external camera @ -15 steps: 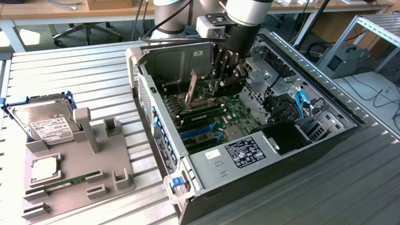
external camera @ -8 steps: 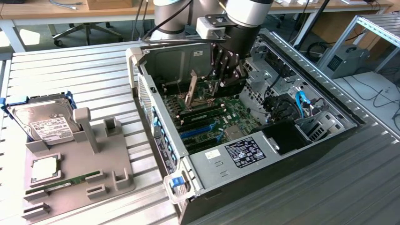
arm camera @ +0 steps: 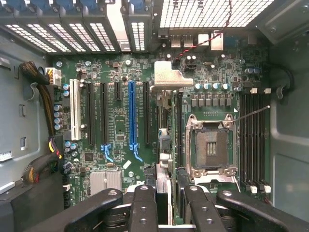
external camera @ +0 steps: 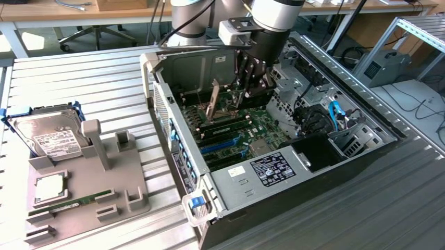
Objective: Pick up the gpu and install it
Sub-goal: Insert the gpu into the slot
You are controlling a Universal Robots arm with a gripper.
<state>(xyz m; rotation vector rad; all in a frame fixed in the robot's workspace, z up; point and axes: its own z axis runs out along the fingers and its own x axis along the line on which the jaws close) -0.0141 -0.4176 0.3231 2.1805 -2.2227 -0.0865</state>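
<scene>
Inside the open tower: my pincer point(arm camera: 169, 189), its black fingers point(arm camera: 143, 203) partly closed, grips the gpu point(arm camera: 163, 176), a thin flat black expansion card seen edge-on with a silver metal bracket at its far end. The card hangs over the green motherboard point(arm camera: 120, 145), between the long blue slot point(arm camera: 131, 116) and the square silver processor socket point(arm camera: 211, 145). I cannot tell whether its lower edge touches the board.

From the exterior view, my pincer point(external camera: 251, 86) reaches down from the silver-and-black arm point(external camera: 274, 21) into the grey metal computer case point(external camera: 158, 78), which lies on its side with the panel off. Blue cables point(external camera: 335, 117) run through the drive bays at the exterior view's right.

The case rests on a ribbed aluminium tabletop point(external camera: 83, 83). At the exterior view's left stands a grey plastic parts holder point(external camera: 122, 177), well apart from the case. It carries a silver white-labelled hard drive point(external camera: 49, 138) propped upright, a square silver chip point(external camera: 50, 187) lying flat and a slim green memory stick point(external camera: 76, 202) set on edge.

Beyond the table are a pale wooden desk point(external camera: 70, 10), the wheeled base of an office chair point(external camera: 90, 36) and, at the exterior view's right, an aluminium rack frame point(external camera: 417, 31) over loose cables on the floor.
</scene>
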